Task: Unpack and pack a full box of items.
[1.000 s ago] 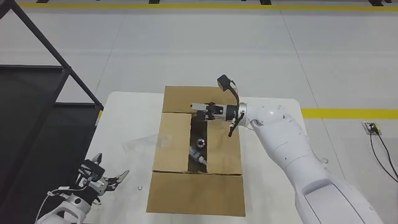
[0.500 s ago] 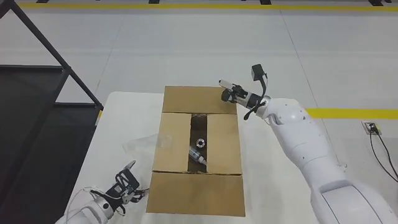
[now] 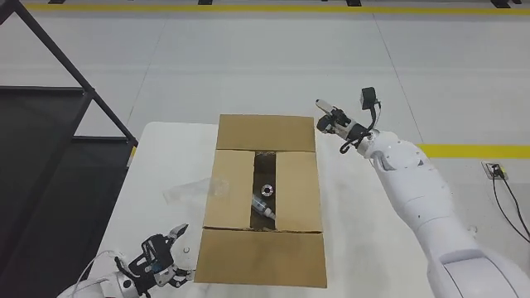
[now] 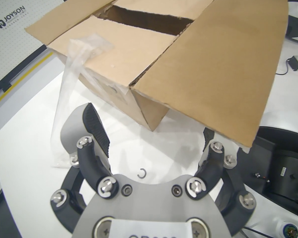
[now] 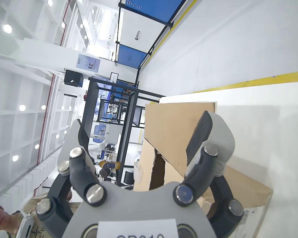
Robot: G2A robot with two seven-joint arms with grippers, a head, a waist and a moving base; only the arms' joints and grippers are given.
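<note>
A brown cardboard box [image 3: 263,199] sits in the middle of the white tabletop [image 3: 157,165]; its far flap and its near flap lie folded out flat; the two side flaps lie over the top with a dark gap between them. Down in the gap there is a small round shiny thing [image 3: 267,189]; just beside it, nearer the robot, lies a thin tube-like thing [image 3: 263,208]; I cannot tell what they are.

A piece of clear plastic [image 4: 72,80] is stuck on the left side flap; it hangs down the side of the box to the tabletop. A tiny metal ring [image 4: 141,173] lies on the tabletop near the box corner.

The left gripper [image 3: 166,257] is low over the tabletop, close to the near left corner of the box; its jaws are spread wide with nothing between them; the tip of one jaw is hidden behind the corner of the near flap.

The right gripper [image 3: 325,116] is up by the far right corner of the box; its jaws are spread apart too, and they hold nothing.
</note>
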